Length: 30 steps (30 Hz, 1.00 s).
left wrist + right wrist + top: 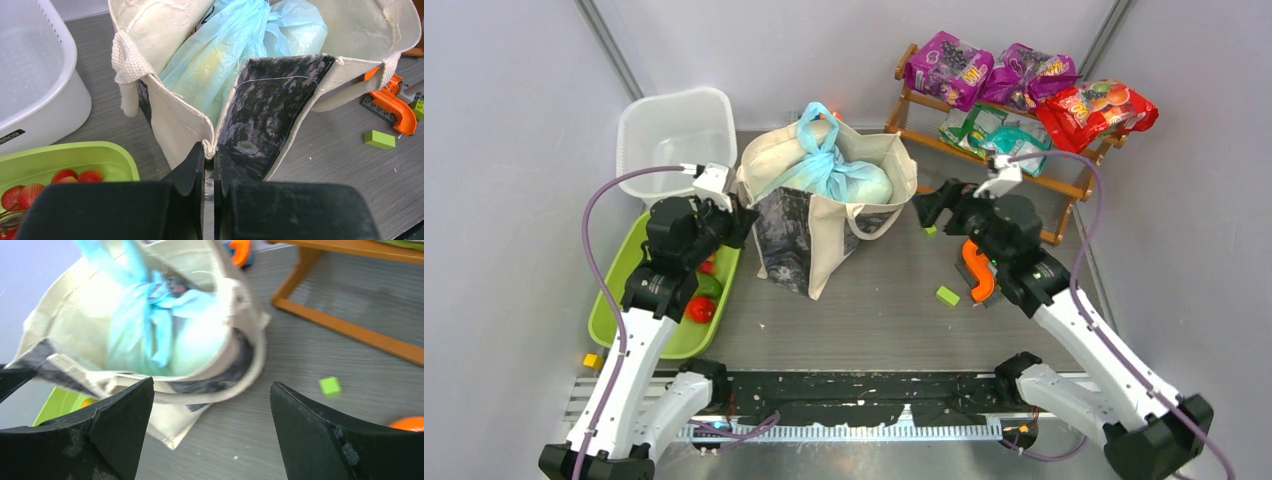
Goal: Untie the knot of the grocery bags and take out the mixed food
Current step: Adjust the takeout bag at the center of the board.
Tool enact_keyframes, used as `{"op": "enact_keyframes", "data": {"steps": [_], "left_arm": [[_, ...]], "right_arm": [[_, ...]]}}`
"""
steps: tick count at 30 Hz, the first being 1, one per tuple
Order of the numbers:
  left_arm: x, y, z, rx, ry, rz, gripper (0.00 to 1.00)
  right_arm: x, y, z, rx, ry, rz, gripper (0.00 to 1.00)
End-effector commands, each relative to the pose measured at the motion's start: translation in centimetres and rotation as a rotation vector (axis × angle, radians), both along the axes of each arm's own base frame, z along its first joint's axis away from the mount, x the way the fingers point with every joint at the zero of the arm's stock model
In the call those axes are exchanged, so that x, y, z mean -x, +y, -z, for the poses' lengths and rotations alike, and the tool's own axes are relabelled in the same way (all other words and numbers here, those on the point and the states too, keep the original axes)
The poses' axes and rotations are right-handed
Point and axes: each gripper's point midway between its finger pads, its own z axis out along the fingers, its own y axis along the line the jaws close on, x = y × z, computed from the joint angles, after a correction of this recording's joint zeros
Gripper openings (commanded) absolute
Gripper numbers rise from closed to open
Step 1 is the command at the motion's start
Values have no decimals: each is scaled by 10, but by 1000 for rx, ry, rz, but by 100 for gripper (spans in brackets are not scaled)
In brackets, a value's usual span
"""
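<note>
The cream canvas tote point(809, 235) with a dark printed panel stands mid-table. Inside it sits the light-blue plastic bag point(834, 175), its handles tied in a knot point(820, 130) at the top. The blue bag also shows in the left wrist view point(235, 50) and in the right wrist view point(150, 325). My left gripper point(211, 150) is shut on the tote's rim corner point(209, 148) at its left side. My right gripper point(212, 390) is open and empty, just right of the tote point(235, 305). The food inside the blue bag is hidden.
A white tub point(674, 130) stands back left. A green tray point(619, 290) holds red and green fruits beside the left arm. A wooden rack point(1024, 175) at back right carries purple, teal and red packets point(1094, 108). An orange toy point(976, 272) and green blocks point(947, 295) lie near the right arm.
</note>
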Motion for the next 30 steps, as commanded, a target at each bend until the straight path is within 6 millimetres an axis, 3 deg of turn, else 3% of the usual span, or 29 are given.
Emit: {"op": "enact_keyframes", "data": {"steps": [1,5,10,12,16,21,23,25,26,29,30], "left_arm": [[13,-3,11,-37,20,45,0],[13,2,14,-47,27,11,0],[17,-3,14,-52,17,25,0],[17,-5,16,-66,19,33,0],[17,-8,20,-77,36,42,0],[18,-10,21,-84,34,48,0],[19,-12,20,-90,27,63,0],[22,-16,20,-97,22,87,0],[23,-18,19,-100,16,100,0],[29,-27,19,-103,6,150,0],[33,-31,16,-120,-17,193,0]], "right_arm": [[-14,31,-44,-21,-73,34,94],[-37,41,-37,65,-25,130,94],[-49,20,-14,113,23,293,94],[-50,21,-6,104,15,294,97],[-59,32,4,117,28,252,84],[-74,36,11,124,52,220,76],[-82,38,18,101,76,189,67],[-91,38,20,65,78,162,51],[-97,34,15,44,62,166,46],[-106,40,5,22,34,107,16],[-107,43,-3,24,6,83,11]]}}
